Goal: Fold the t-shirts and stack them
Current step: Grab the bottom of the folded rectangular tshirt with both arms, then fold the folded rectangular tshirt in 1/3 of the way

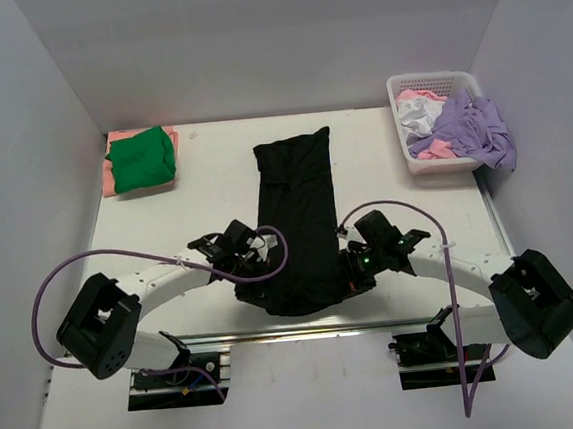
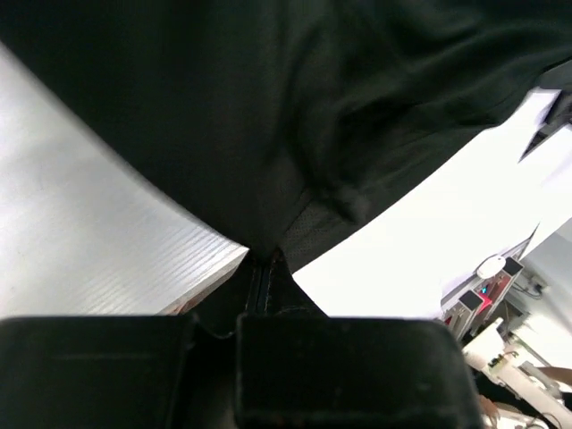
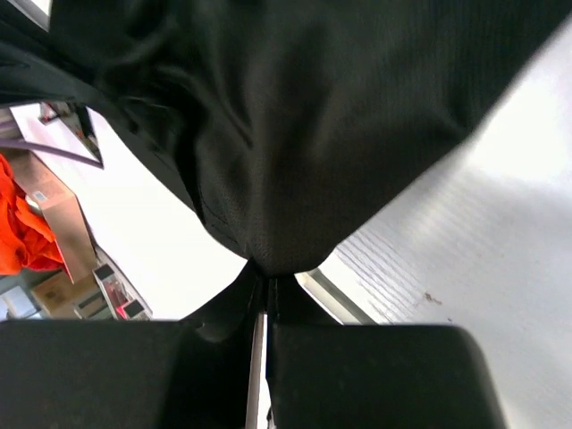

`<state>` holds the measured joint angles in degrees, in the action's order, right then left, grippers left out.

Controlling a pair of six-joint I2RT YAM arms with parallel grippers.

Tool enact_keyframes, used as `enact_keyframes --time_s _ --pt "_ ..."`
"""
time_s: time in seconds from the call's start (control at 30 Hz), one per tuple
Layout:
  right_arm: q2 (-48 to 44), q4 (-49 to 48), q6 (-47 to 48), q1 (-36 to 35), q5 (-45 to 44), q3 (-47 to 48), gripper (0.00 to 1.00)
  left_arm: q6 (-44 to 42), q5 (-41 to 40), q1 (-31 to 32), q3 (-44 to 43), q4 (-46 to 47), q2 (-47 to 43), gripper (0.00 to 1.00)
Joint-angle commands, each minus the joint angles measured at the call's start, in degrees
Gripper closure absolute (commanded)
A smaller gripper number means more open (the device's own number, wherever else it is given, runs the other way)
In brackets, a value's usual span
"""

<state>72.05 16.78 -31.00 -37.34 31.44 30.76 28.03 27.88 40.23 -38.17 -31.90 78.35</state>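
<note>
A black t-shirt (image 1: 298,208) lies as a long folded strip down the middle of the table. My left gripper (image 1: 249,290) is shut on its near left corner, and my right gripper (image 1: 350,277) is shut on its near right corner. The near end hangs lifted between them. In the left wrist view the black cloth (image 2: 295,116) is pinched at the fingertips (image 2: 263,268). In the right wrist view the cloth (image 3: 304,134) is pinched the same way at the fingertips (image 3: 268,279). A folded green t-shirt (image 1: 143,156) lies on a salmon-pink one (image 1: 109,176) at the back left.
A white lattice basket (image 1: 434,91) at the back right holds lavender (image 1: 472,128), white (image 1: 416,115) and pale pink (image 1: 419,94) t-shirts, the lavender one spilling over its rim. Grey walls close the table on three sides. Purple cables loop beside both arms.
</note>
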Motion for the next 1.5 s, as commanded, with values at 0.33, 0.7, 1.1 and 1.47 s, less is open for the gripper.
enact_keyframes --time_s 0.33,0.7,1.1,1.47 --pt "8.0 3.2 4.5 3.6 -5.3 17.4 1.0 -1.1 -16.7 -5.2 -21.8 -1.4 9.5 1.0" --pt "19.1 6.3 8.8 9.6 -11.0 33.9 1.0 -1.3 -14.3 -11.3 -33.4 6.9 18.4 1.0" --pt "30.7 10.7 12.6 13.8 -13.5 48.3 1.0 -3.7 -16.0 -15.6 -46.5 3.8 26.5 1.0" --pt "38.6 11.8 13.7 16.9 -10.9 55.3 1.0 -4.8 -14.7 -18.4 -48.5 4.3 31.3 1.0"
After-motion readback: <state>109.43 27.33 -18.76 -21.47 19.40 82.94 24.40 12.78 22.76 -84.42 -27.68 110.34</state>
